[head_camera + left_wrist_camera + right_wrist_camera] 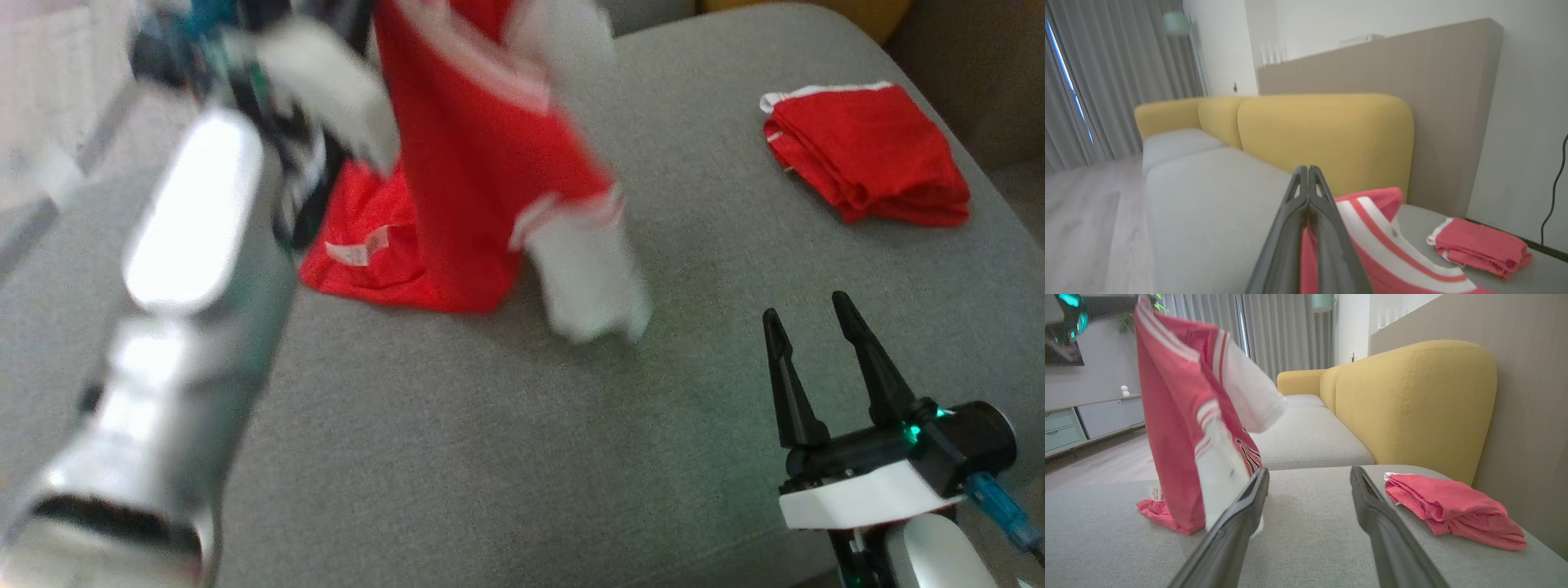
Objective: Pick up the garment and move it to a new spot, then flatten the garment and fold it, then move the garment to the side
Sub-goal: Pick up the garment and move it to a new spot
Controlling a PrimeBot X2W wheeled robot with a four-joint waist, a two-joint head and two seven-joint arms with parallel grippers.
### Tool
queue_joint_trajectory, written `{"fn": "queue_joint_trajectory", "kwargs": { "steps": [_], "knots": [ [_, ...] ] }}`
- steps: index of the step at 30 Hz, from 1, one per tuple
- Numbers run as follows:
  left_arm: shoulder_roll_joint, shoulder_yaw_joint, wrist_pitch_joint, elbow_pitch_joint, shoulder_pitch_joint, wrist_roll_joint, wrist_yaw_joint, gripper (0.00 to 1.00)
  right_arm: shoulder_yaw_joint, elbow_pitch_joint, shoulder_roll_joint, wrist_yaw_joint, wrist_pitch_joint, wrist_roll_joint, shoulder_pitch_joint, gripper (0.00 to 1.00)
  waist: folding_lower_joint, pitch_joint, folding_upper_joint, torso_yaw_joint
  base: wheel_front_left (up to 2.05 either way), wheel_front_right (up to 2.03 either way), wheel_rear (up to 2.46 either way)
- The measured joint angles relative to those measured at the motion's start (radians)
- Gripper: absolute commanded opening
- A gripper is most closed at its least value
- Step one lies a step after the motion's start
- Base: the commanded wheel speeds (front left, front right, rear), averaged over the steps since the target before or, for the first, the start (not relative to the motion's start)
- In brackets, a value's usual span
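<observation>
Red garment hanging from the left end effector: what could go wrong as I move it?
1. The garment hangs from one pinch by the left end effector; a quick swing might slip it free.
2. Its lower hem rests on the grey cushion, so carrying it sideways could drag and bunch it.
3. The folded red pile lies to the right; setting down near it could disturb it.

Domestic living room. Evidence: yellow-backed sofa (1412,404) with grey seat cushions (1310,437), full-length grey curtains (1286,330), pale wood floor (1081,228), low sideboard (1098,418) with drawers along the far wall.
</observation>
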Motion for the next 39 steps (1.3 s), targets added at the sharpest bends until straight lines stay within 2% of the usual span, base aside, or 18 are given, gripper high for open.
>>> {"fn": "queue_joint_trajectory", "kwargs": {
  "steps": [6,10,11,12,13,16,21,25,29,35,39],
  "knots": [
    [0.005,-0.002,-0.059,0.058,0.286,-0.035,0.044,0.00,0.003,0.002,0.017,0.000,0.000,0.000,0.000,1.00,0.0002,0.044,0.0000,-0.020,0.00,0.00,0.00],
    [-0.001,0.002,-0.128,0.071,0.413,-0.058,0.066,0.01,-0.001,0.008,0.019,0.000,0.000,0.000,0.000,1.00,0.0003,0.051,0.0000,-0.015,0.00,0.00,0.00],
    [-0.002,0.002,-0.150,0.070,0.433,-0.060,0.071,0.27,0.000,0.010,0.021,0.000,0.000,0.000,0.000,1.00,0.0001,0.049,0.0000,-0.011,0.00,0.00,0.00],
    [-0.004,0.003,-0.178,0.068,0.449,-0.059,0.075,1.00,-0.001,0.014,0.021,0.000,0.000,0.000,0.001,1.00,0.0001,0.046,0.0000,-0.007,0.00,0.00,0.00],
    [-0.004,0.003,-0.178,0.068,0.449,-0.059,0.075,1.00,-0.001,0.014,0.021,0.000,0.000,0.000,0.001,1.00,0.0001,0.046,0.0000,-0.007,0.00,0.00,0.00],
    [-0.014,0.007,-0.269,0.044,0.494,-0.059,0.093,1.00,-0.005,0.021,0.023,0.000,0.000,0.000,0.007,1.00,0.0001,0.030,0.0000,0.009,0.00,0.00,0.00],
    [-0.034,0.038,-0.355,-0.059,0.614,-0.052,0.158,1.00,-0.016,0.046,0.024,0.000,0.000,0.007,0.040,1.00,0.0000,-0.016,0.0000,0.048,0.00,0.00,0.00],
    [-0.036,0.080,-0.361,-0.197,0.746,-0.004,0.217,1.00,-0.035,0.061,0.025,0.000,0.000,0.010,0.075,1.00,-0.0001,-0.057,0.0000,0.094,0.00,0.00,0.00],
    [-0.041,0.111,-0.363,-0.358,0.874,0.065,0.257,1.00,-0.050,0.074,0.031,0.000,0.000,0.012,0.096,1.00,-0.0001,-0.089,0.0000,0.154,0.00,0.00,0.00],
    [-0.063,0.150,-0.364,-0.524,1.032,0.127,0.286,1.00,-0.068,0.087,0.047,0.000,0.000,0.011,0.105,1.00,-0.0001,-0.135,0.0000,0.234,0.00,0.00,0.00],
    [-0.069,0.168,-0.364,-0.605,1.150,0.192,0.293,1.00,-0.082,0.105,0.053,0.000,0.000,0.007,0.181,1.00,-0.0002,-0.180,0.0000,0.277,0.00,0.00,0.00]
  ]
}}
